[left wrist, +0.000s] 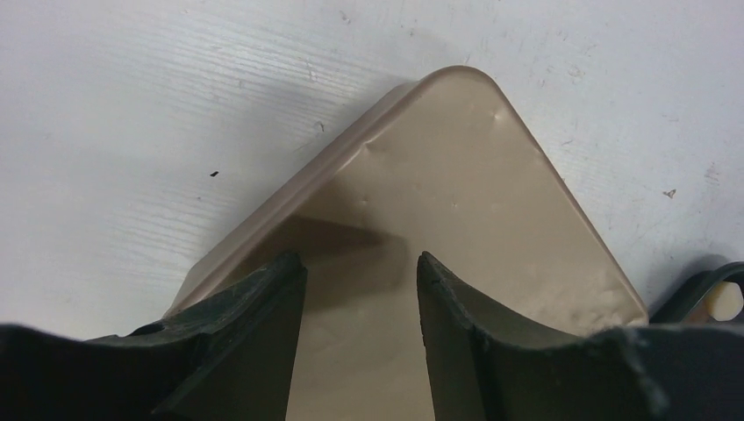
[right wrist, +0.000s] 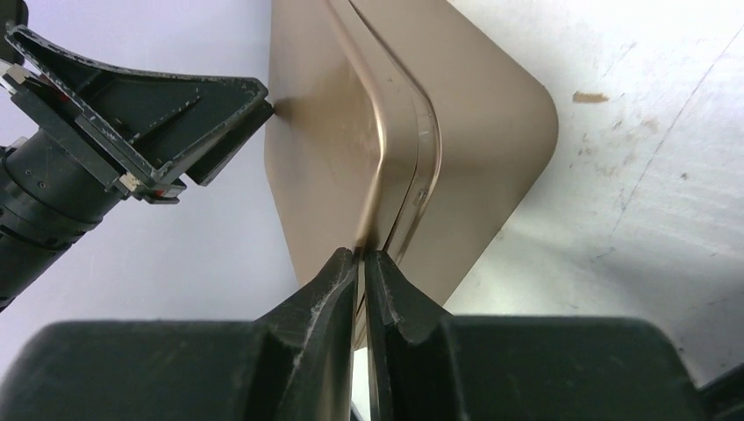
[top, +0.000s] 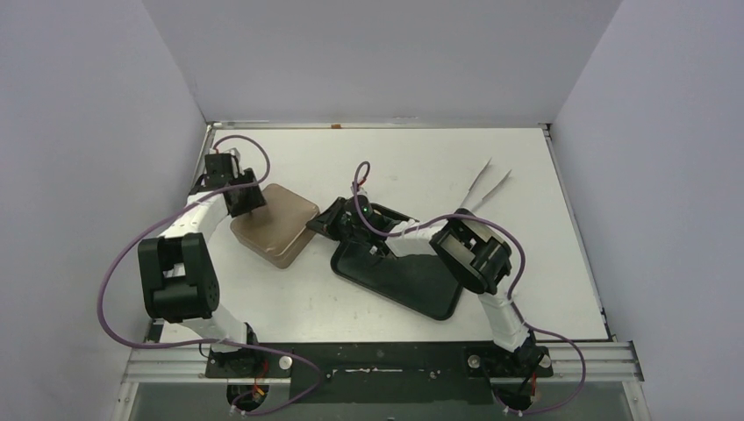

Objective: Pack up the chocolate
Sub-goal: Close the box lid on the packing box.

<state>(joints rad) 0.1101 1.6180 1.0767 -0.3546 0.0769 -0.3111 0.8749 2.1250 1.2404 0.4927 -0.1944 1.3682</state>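
A cream-coloured chocolate shows in the black tray at the right edge of the left wrist view. The flat brown square lid (top: 276, 221) lies on the gold-brown tin (right wrist: 491, 140), left of the table's middle. My right gripper (top: 318, 226) is shut on the lid's right edge (right wrist: 373, 202); its tips (right wrist: 361, 254) pinch the thin rim. My left gripper (top: 248, 200) hovers open over the lid's far-left corner. In the left wrist view its jaws (left wrist: 360, 263) stand apart just above the lid's top (left wrist: 456, 175), holding nothing. The left gripper's fingers (right wrist: 219, 101) reach the lid's top face (right wrist: 316, 132) in the right wrist view.
A black tray (top: 404, 281) lies under my right arm, right of the tin. A pair of white tongs (top: 487, 186) lies at the back right. White walls close in the table on three sides.
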